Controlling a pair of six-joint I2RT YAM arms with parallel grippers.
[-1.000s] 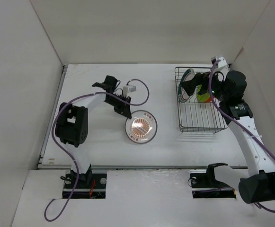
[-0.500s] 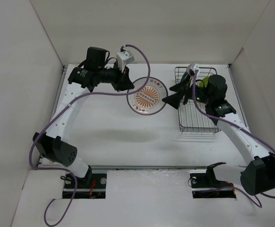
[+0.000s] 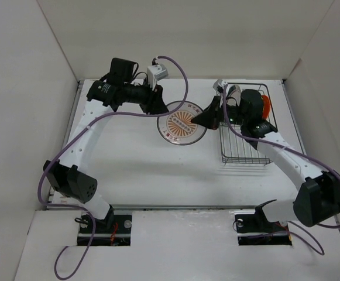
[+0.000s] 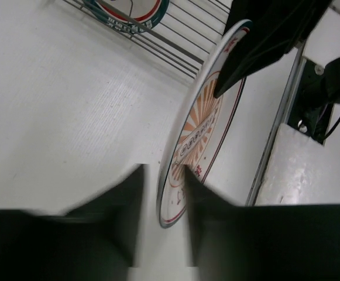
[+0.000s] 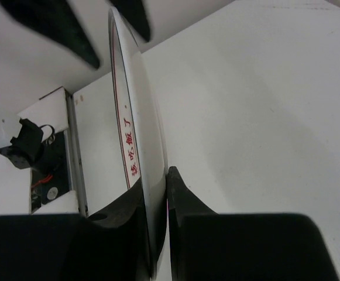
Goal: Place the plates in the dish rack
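The bench (image 3: 129,170) carries the dish rack (image 3: 249,146) at its right side; in the rack stand at least 2 plates on edge, an orange plate (image 3: 265,106) and a teal-rimmed plate (image 4: 136,8); the right arm hides the rest of it. The sunburst plate (image 3: 181,124) is off the bench, held face up in the air just left of the rack, between the 2 arms.

The right end effector (image 5: 157,187) is clamped narrowly on the plate's rim on the rack side. The left end effector (image 4: 164,172) straddles the opposite rim with its jaws narrow and a sliver of light on 1 side; whether it pinches the plate or merely flanks it I cannot tell.

The step in hand looks like a handover of the last loose plate from left arm to right. Next, the left jaws should part and draw clear of the rim; then the right arm must swing the plate over the rack, turn it upright, and lower it into a free slot between dividers.
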